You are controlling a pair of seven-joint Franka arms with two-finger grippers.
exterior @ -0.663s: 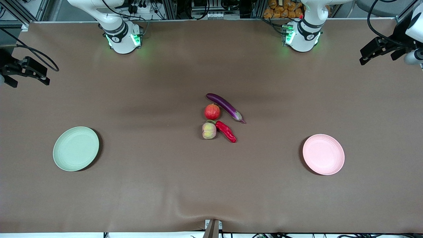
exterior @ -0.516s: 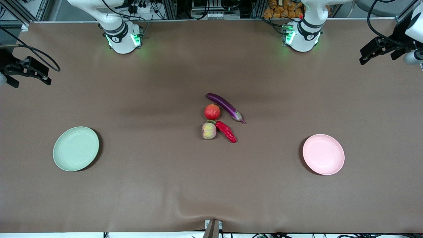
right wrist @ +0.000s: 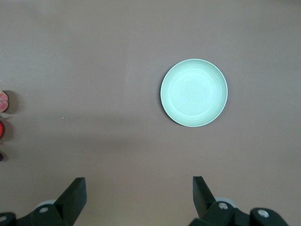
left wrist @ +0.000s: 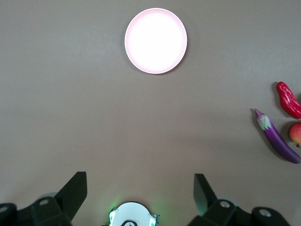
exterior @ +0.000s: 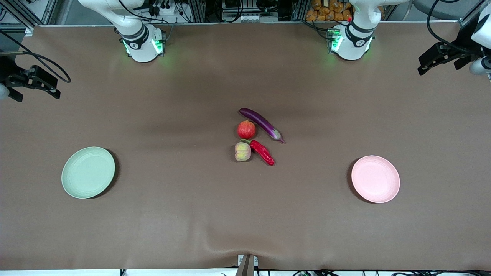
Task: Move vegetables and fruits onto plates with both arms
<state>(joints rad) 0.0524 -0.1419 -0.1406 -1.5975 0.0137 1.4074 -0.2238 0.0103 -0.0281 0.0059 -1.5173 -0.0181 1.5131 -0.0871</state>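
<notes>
Eggplant (exterior: 261, 124), red fruit (exterior: 246, 129), peach-like fruit (exterior: 242, 151) and chili pepper (exterior: 262, 152) are lying bunched at table centre, about midway between the two plates. The eggplant is lying farthest from the front camera with the red fruit just beside it; the peach-like fruit and chili are sitting nearer the camera, close together. Likely staged centrally so either arm can reach.

Green plate (exterior: 88, 172) is sitting bare toward the right arm's end, pink plate (exterior: 375, 179) bare toward the left arm's end, both well apart from the produce. Nothing is transferred yet.

Right gripper (right wrist: 139, 197) is hanging high over the table at its own end, fingers spread wide, carrying nothing. Left gripper (left wrist: 140, 194) is doing likewise at its end, fingers parted and empty. Judgement: both arms are parked outboard, giving each wrist camera a plate plus the pile's edge.
</notes>
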